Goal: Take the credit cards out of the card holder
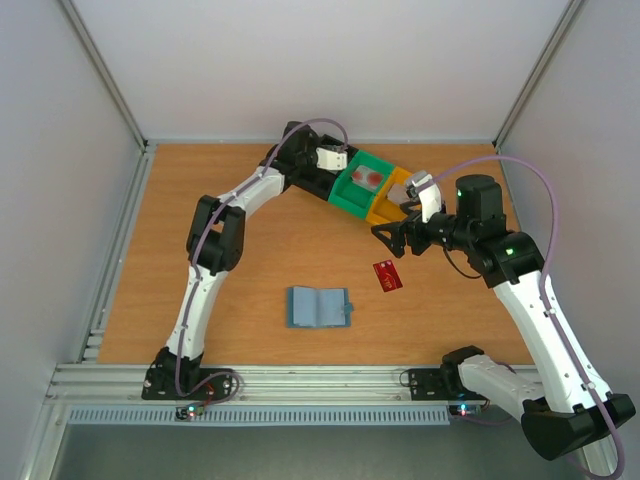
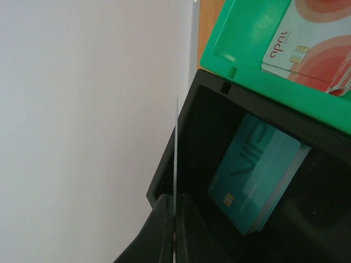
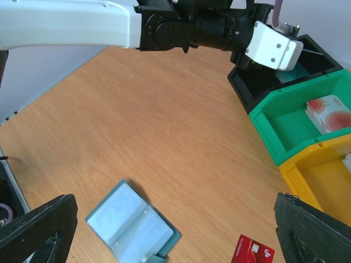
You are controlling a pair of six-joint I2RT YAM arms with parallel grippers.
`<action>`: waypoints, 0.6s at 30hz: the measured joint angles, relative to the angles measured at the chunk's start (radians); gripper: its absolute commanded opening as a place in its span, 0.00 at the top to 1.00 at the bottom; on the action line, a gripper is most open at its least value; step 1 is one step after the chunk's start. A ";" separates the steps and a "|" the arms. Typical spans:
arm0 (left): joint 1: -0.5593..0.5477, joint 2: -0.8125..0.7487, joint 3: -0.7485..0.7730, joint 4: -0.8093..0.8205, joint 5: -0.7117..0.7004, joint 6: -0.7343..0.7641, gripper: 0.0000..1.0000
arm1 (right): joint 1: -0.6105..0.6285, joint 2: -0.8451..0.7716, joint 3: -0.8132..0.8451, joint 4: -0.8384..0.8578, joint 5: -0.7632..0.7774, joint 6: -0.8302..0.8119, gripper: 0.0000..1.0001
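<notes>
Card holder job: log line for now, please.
left fingers: pinching thin card at black bin | right fingers: open | card holder: open on table | red card: on table

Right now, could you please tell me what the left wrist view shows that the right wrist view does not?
Only left wrist: the teal card's chip and lettering, and a thin card edge-on between the left gripper's fingers. Only right wrist: the open card holder, a red card on the table, the yellow bin. Both: the green bin, its pale cards, the black bin.
</notes>
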 measured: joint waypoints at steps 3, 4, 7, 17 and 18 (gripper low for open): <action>-0.002 0.000 0.000 -0.019 0.002 -0.007 1.00 | 0.000 0.000 0.000 -0.003 0.000 -0.002 0.01; -0.003 0.000 0.000 -0.024 0.001 -0.007 1.00 | -0.001 0.000 0.000 -0.005 0.000 -0.003 0.02; -0.004 0.002 0.000 -0.043 -0.005 -0.005 1.00 | -0.002 0.000 0.000 -0.009 0.000 -0.006 0.02; -0.023 0.079 0.064 -0.047 -0.114 0.028 1.00 | -0.006 -0.013 0.000 -0.027 0.000 -0.022 0.02; -0.026 0.083 0.064 -0.047 -0.122 0.034 1.00 | -0.006 -0.014 0.000 -0.027 -0.001 -0.022 0.01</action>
